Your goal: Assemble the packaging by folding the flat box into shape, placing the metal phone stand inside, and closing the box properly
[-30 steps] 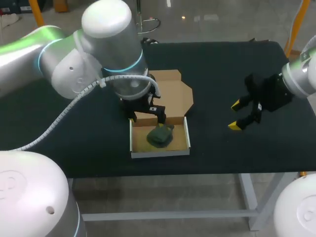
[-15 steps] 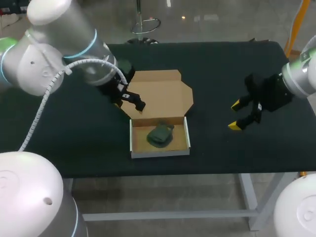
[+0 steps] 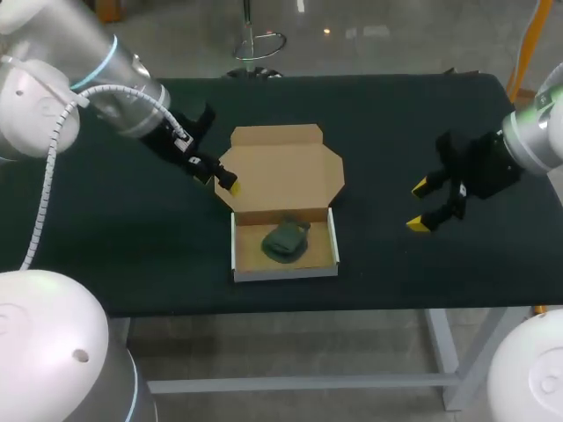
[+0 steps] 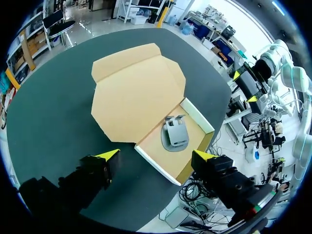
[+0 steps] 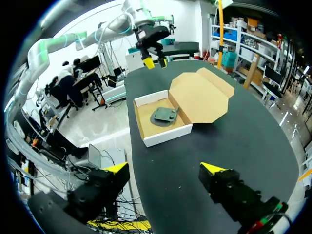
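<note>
Brown card box (image 3: 283,171): it sits open near the middle of the black desk (image 3: 396,114). Its lid lies flat on the desk, joined to the back of the tray.
Inside the box: the metal phone stand (image 3: 286,240) lies in the tray, with low white walls around it. Nothing else is in there.
Hard to see: from the head view the stand is only a dark lump. The left wrist view shows it better: grey, with a rounded flat foot. From above, only one yellow tip of the left pair shows well. The other is dark and hard to pick out. Both arms are cut off at the sides.
Left fingers (image 3: 225,183): they are spread wide and hold nothing. They are well above the lid's left corner. They do not touch it.
Right fingers (image 3: 422,186): they are spread wide too, with nothing in them. They are over the right side of the desk, well apart from the box.
</note>
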Available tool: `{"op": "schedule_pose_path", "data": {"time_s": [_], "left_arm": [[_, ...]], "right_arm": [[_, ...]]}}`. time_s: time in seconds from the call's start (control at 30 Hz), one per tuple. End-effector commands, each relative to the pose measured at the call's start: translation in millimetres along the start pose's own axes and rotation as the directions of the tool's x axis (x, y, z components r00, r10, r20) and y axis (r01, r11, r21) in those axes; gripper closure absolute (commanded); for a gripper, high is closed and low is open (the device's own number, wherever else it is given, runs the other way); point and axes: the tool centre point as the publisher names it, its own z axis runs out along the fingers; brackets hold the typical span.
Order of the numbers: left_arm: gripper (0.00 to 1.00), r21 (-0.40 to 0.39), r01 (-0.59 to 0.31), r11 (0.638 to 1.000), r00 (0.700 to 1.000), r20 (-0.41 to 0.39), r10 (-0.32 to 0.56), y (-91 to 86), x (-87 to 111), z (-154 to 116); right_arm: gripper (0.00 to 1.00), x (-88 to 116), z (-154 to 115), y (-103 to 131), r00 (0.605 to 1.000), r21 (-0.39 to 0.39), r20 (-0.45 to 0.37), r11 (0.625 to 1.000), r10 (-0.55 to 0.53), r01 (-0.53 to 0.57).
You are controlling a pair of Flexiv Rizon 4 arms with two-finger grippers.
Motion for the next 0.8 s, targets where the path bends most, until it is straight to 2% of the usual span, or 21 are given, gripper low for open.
{"op": "schedule_pose_path", "data": {"time_s": [0.03, 0.1, 0.17, 0.47, 0.8], "left_arm": [[0.0, -0.004, 0.001, 1.0, 1.0, 0.007, -0.001, -1.0, 0.9, 0], [0.0, 0.028, -0.025, 0.999, 1.0, -0.009, 0.026, 0.8, -4.7, 2], [0.0, 0.056, -0.029, 0.998, 0.998, -0.06, 0.032, 1.4, -12.6, 0], [0.0, 0.147, -0.065, 0.987, 0.988, -0.129, 0.084, 1.6, -41.2, 0], [0.0, 0.21, -0.026, 0.977, 0.98, -0.188, 0.067, -6.4, -77.6, 16]], "right_arm": [[0.0, 0, -1, 0, 1.0, -0.002, -0.003, 1.0, -0.001, 0.001], [0.0, 0, -1, 0, 1.0, -0.002, -0.003, 1.0, -0.001, 0.001], [0.0, 0, -1, 0, 1.0, -0.002, -0.003, 1.0, -0.001, 0.001], [0.0, -6, -8, 25, 0.997, 0.029, -0.029, 0.997, -0.069, 0.07], [0.0, -18, -11, 49, 0.984, 0.086, -0.146, 0.989, -0.106, 0.119]]}}
